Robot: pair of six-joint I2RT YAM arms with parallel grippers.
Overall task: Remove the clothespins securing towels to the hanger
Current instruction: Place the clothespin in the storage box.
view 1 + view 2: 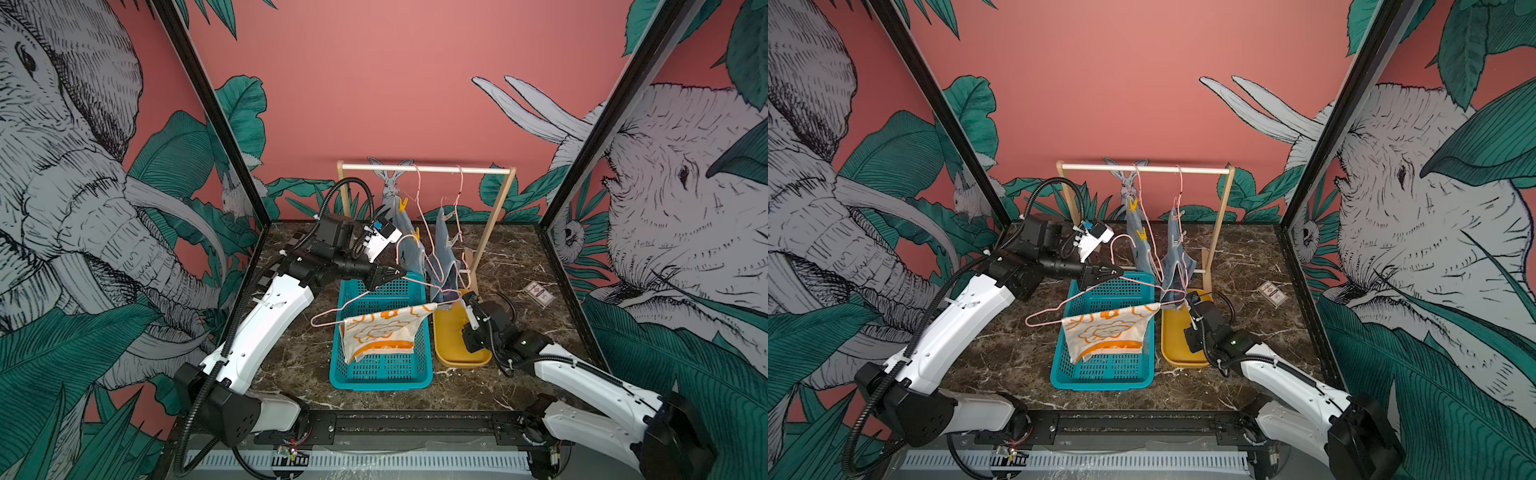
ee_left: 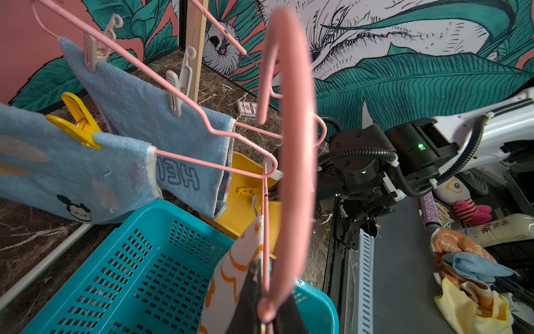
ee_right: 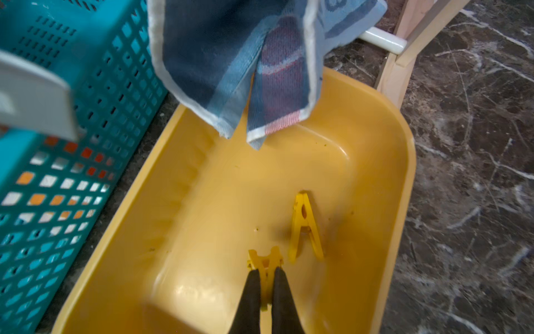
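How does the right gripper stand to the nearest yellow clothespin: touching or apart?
Touching. The right wrist view shows the right gripper shut on the yellow clothespin, both fingers pressing its sides.

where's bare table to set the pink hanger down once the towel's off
Bare marble lies left of the teal basket, beside the left arm, and also between the rack and the card pack. Crowded: under the rack, where the blue towels hang low over the yellow tray.
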